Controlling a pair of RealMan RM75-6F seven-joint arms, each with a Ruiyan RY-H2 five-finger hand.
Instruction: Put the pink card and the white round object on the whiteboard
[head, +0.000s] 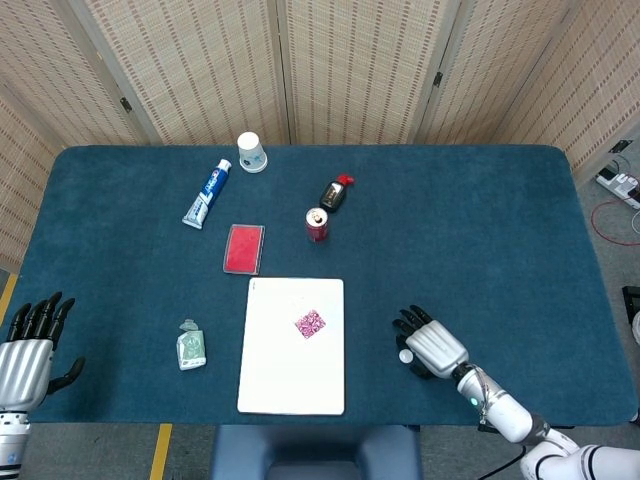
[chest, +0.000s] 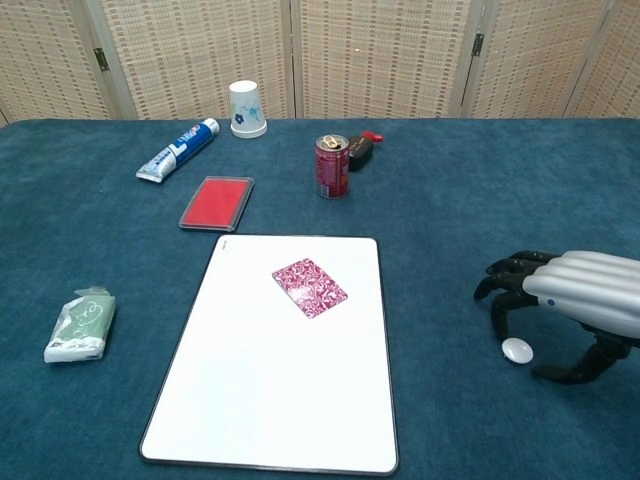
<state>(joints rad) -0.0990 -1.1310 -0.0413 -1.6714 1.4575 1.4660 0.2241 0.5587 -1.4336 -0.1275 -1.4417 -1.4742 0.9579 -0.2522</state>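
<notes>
Pink card (chest: 309, 287) lies diagonally on whiteboard (chest: 250, 400); right hand (chest: 570, 305) arches, unclosed, over white round object (chest: 516, 350).

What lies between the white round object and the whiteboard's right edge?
Nothing: in the chest view only bare blue table separates the white round object from the whiteboard. The right hand arches over the object.

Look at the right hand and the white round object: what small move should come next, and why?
Probably close the right hand on the white round object. The object lies on the cloth under its spread fingers, unheld, while the pink card already lies on the whiteboard.
</notes>
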